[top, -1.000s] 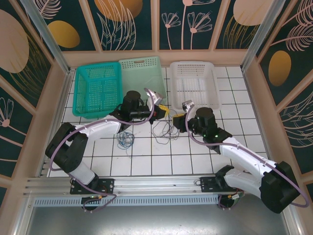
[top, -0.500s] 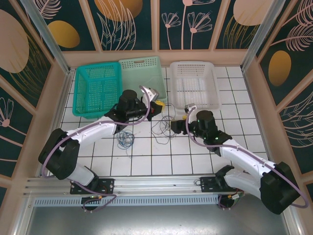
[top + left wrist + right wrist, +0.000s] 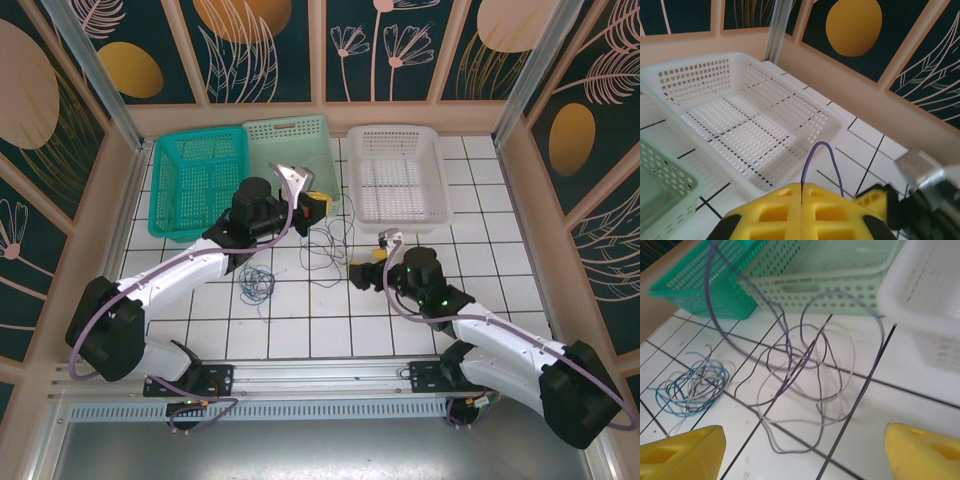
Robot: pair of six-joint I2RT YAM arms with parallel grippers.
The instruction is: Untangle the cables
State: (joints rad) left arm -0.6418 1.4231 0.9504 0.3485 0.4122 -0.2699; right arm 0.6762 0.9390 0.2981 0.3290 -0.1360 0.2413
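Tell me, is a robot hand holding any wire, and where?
The left gripper pinches a thin purple wire at a bend, and the loop pokes out. The right gripper is open and empty.

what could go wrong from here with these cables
1. The left gripper is shut on one purple strand while the right gripper is open and holds nothing, so pulling may drag the whole loose tangle instead of freeing it.
2. The raised strand hangs close to the pale green basket and could snag on its rim.
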